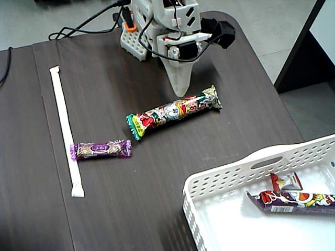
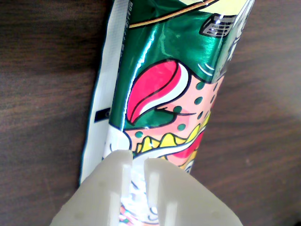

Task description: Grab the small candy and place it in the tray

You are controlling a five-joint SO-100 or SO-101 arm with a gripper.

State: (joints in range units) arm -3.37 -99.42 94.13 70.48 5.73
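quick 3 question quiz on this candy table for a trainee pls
1. True or false: the small candy lies on the table beside the purple wrapped bar.
2. In the fixed view, the gripper points down at which item? A) the purple wrapped bar B) the long cartoon-printed stick C) the white paper stick
3. Fill in: ___ sweets lie inside the tray.

Key: 1 false, it lies in the tray; 2 B; 3 two.
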